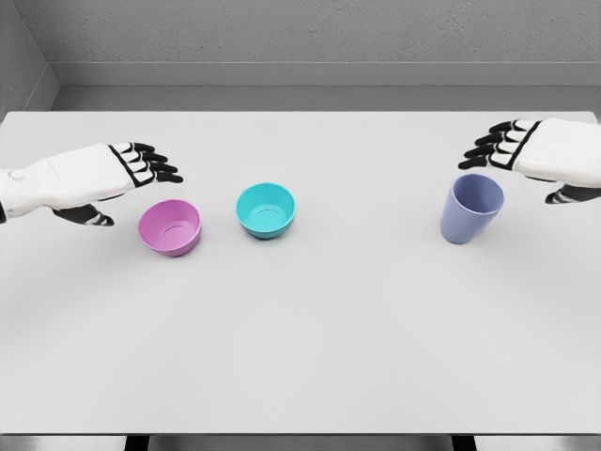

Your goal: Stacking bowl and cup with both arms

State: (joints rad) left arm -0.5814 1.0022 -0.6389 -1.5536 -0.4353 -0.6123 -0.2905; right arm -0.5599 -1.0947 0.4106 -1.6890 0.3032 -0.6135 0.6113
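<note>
In the head view, the left hand point(141, 164) is hovering open-fingered at the left beside the pink bowl point(170, 227), the teal bowl point(266, 209) is sitting at centre, and the right hand point(502, 144) is hanging spread above the purple cup point(471, 209) at the right, all looking light, stiff and slick, best gripped at rim or wall.

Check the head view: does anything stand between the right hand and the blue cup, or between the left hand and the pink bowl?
Nothing visible does. The right hand, open, hovers beside the blue cup; the left hand, open, beside the pink bowl. The teal bowl stands apart.

Upright pink bowl point(170, 227) left, teal bowl point(266, 209) beside it, periwinkle cup point(470, 209) well apart, right
</note>
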